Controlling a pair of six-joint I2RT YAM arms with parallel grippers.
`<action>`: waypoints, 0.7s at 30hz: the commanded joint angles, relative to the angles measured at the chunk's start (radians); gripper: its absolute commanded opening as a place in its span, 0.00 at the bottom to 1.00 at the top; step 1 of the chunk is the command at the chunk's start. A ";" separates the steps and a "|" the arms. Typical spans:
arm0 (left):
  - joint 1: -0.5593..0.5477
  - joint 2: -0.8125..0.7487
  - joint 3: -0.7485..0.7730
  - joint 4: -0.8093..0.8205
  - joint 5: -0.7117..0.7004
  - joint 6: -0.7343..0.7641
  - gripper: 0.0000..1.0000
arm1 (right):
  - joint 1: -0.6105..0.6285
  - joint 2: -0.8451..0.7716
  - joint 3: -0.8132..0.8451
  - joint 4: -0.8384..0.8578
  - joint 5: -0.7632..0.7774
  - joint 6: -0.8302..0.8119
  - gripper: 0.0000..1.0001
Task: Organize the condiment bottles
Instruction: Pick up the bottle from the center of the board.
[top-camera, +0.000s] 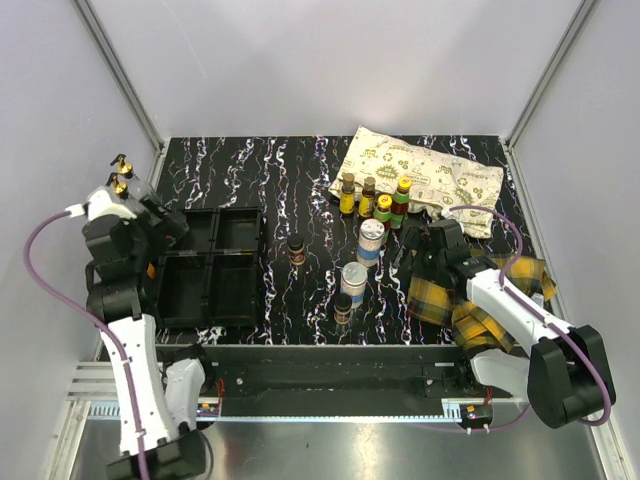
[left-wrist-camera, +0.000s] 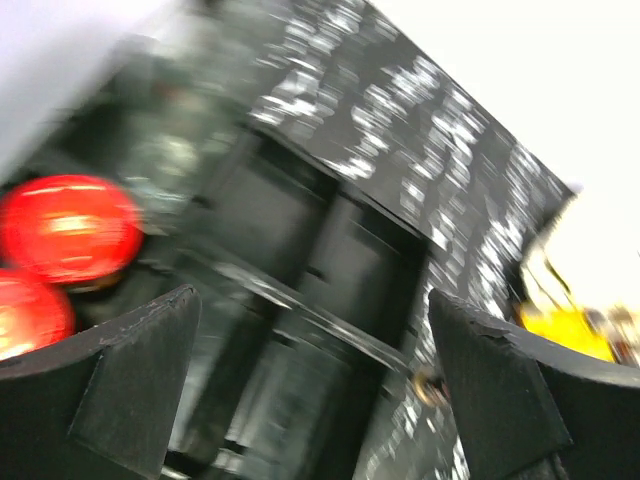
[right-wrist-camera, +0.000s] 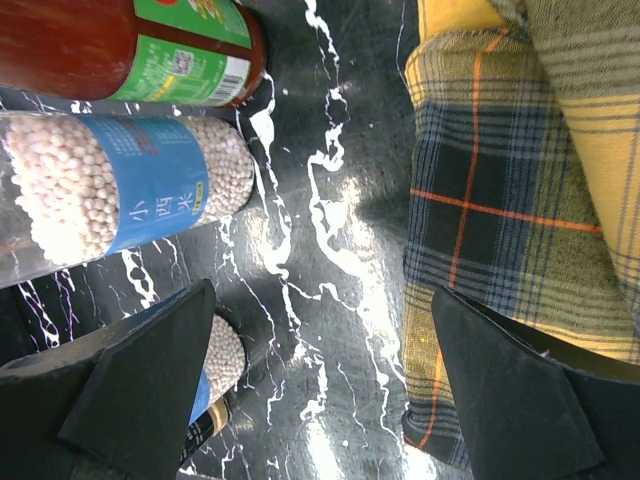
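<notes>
Several condiment bottles stand mid-table: yellow sauce bottles (top-camera: 347, 195), a green-and-red one (top-camera: 402, 200), two silver-lidded blue-white shakers (top-camera: 371, 240) (top-camera: 353, 280) and two tiny dark bottles (top-camera: 296, 248) (top-camera: 343, 307). Gold-capped bottles (top-camera: 122, 175) stand at the far left. My left gripper (top-camera: 168, 228) (left-wrist-camera: 312, 300) is open and empty over the black tray (top-camera: 210, 265); its blurred view shows two red lids (left-wrist-camera: 65, 228) at the left. My right gripper (top-camera: 413, 245) (right-wrist-camera: 320, 295) is open and empty just right of the shakers (right-wrist-camera: 120, 195), with a red sauce bottle (right-wrist-camera: 130, 45) beyond.
A yellow plaid cloth (top-camera: 483, 324) (right-wrist-camera: 500, 200) lies under the right arm, beside the right finger. A printed cream bag (top-camera: 420, 175) lies at the back right behind the bottles. White walls close in the table on three sides.
</notes>
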 joint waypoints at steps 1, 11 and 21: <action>-0.222 0.022 0.051 0.083 0.003 -0.011 0.99 | -0.005 0.030 0.054 -0.042 -0.017 0.004 1.00; -0.739 0.257 0.087 0.213 -0.285 0.008 0.99 | -0.003 -0.050 0.025 -0.073 0.025 -0.011 1.00; -0.985 0.581 0.171 0.224 -0.486 0.082 0.99 | -0.005 -0.095 0.047 -0.076 0.024 -0.095 1.00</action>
